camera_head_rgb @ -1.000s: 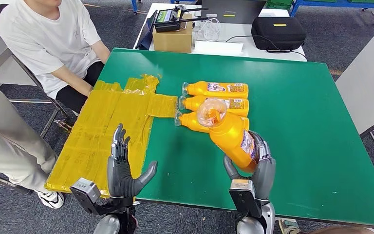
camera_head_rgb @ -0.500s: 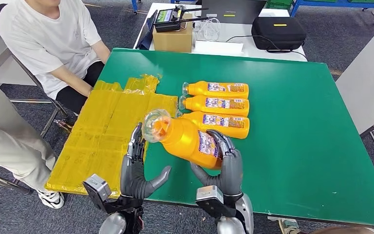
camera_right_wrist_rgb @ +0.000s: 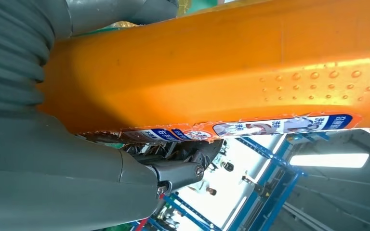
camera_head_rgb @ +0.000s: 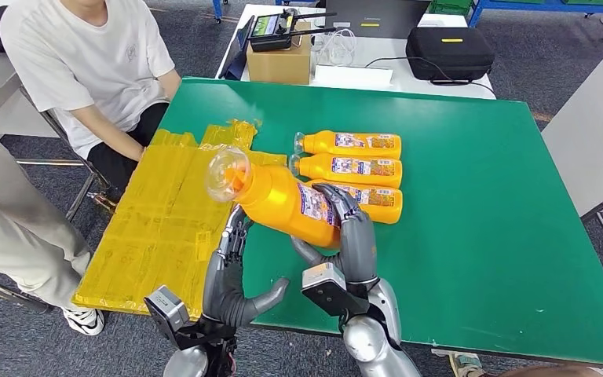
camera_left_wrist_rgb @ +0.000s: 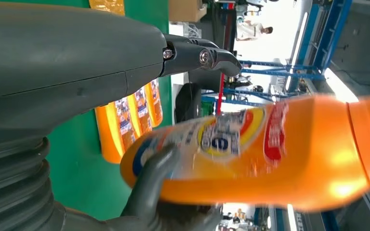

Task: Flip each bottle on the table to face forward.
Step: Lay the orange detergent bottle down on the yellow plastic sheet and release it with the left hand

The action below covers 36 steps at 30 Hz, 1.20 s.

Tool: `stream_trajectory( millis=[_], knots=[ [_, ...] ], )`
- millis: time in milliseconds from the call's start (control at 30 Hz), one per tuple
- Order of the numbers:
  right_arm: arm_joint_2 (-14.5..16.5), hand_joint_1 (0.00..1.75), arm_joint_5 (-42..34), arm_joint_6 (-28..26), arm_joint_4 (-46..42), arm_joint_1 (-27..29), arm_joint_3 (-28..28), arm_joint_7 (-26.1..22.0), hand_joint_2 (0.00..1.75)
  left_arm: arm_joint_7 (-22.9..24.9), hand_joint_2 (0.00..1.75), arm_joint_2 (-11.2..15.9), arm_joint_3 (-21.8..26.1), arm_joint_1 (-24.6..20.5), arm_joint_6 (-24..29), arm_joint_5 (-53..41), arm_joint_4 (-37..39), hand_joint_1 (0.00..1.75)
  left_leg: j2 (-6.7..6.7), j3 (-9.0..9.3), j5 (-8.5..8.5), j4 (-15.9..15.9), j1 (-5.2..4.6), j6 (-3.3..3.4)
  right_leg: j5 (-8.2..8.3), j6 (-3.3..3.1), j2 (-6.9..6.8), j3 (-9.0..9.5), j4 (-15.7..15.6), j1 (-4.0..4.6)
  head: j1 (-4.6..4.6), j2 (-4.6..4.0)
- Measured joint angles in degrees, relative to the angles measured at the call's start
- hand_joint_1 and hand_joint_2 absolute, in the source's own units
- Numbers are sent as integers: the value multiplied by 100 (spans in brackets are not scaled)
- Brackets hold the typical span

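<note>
Your right robot hand has its fingers wrapped round the base end of an orange bottle, holding it tilted above the green surface with the clear cap pointing away toward the yellow plastic sheet. Your left robot hand is just below the bottle, fingers spread and raised, thumb out, holding nothing. Three more orange bottles lie side by side on the surface beyond, labels up, caps toward the sheet. A person in a white shirt sits at the far left corner
</note>
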Motion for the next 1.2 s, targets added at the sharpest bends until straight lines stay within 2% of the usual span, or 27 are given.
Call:
stream_trajectory(
  millis=[633, 1000, 1200],
  knots=[
    [46, 175, 98, 4, 411, -282, 32, -9, 175, 24, 175, 22, -58, -49, -120, -16, 59, 0, 0, -1, 0, 0, 0, 0, 0, 0, 0, -2, 0, 1, 0, 1],
    [122, 175, -72, -3, 573, -112, 549, -431, 175, 54, 175, -24, -18, -184, 162, 321, 138, 0, 0, -4, 0, 0, 1, 0, 0, 0, 0, -5, 0, 1, -1, 1],
    [121, 175, -79, -55, 606, -37, 727, -488, 175, 17, 175, -24, -7, -223, 368, 362, 127, 0, 0, -3, 0, 0, 1, 0, 0, 0, 0, -5, 0, 1, -1, 0]
  ],
)
